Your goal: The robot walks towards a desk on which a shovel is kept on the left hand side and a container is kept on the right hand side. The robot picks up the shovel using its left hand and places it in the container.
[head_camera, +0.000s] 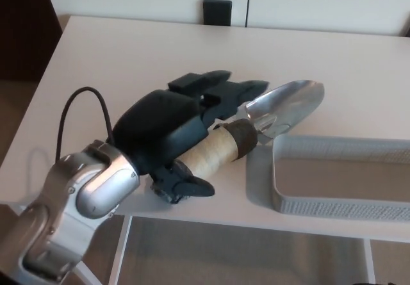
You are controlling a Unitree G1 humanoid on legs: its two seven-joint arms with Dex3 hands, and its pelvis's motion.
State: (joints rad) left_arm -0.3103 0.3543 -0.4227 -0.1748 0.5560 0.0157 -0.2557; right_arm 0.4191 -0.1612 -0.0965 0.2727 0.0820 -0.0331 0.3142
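Now left hand point(173, 128) open over shovel point(256, 128) handle (blade beside container point(339, 176)).

shovel point(256, 122) on desk point(128, 61), container point(339, 176) rt
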